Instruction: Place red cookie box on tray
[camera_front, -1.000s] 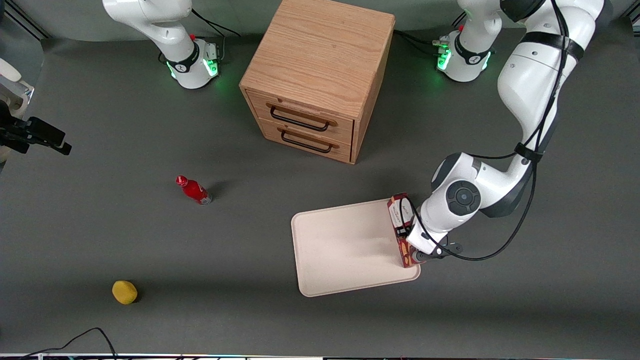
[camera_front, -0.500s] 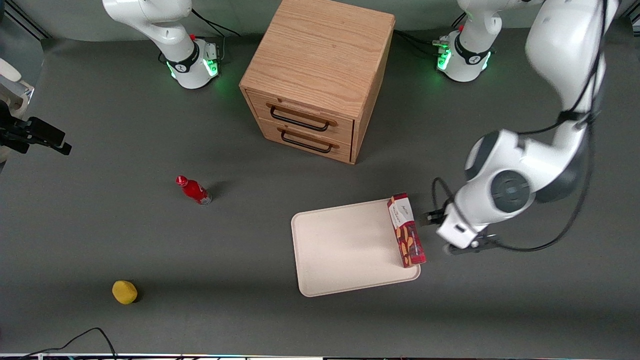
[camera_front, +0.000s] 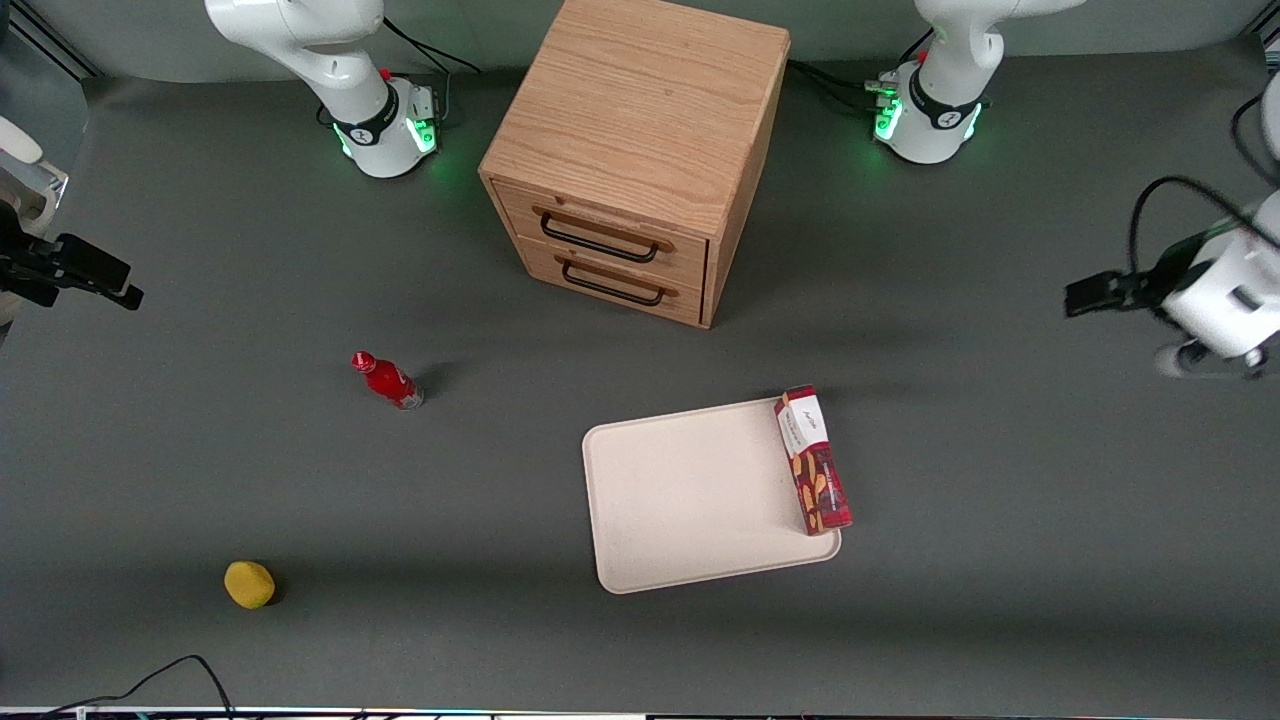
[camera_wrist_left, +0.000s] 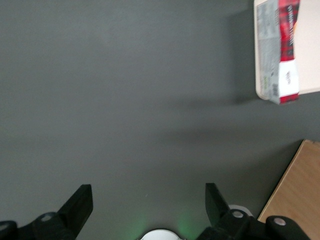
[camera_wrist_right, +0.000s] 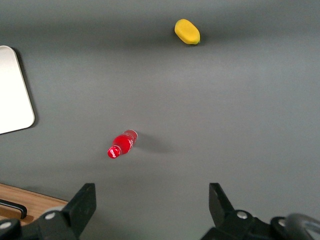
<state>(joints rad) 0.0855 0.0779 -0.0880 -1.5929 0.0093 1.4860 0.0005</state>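
Observation:
The red cookie box lies flat on the cream tray, along the tray's edge toward the working arm's end, with its white end pointing at the wooden cabinet. Nothing touches it. My left gripper hangs well away from the box, over bare table toward the working arm's end and farther from the front camera than the tray. In the left wrist view the gripper is open with only grey table between its fingers, and the box on the tray shows at a distance.
A wooden two-drawer cabinet stands farther from the front camera than the tray. A small red bottle and a yellow object sit toward the parked arm's end. The arm bases glow green near the cabinet.
My gripper has let go of the red cookie box, risen and swung away toward the working arm's end. The box stays on the tray where it was set.

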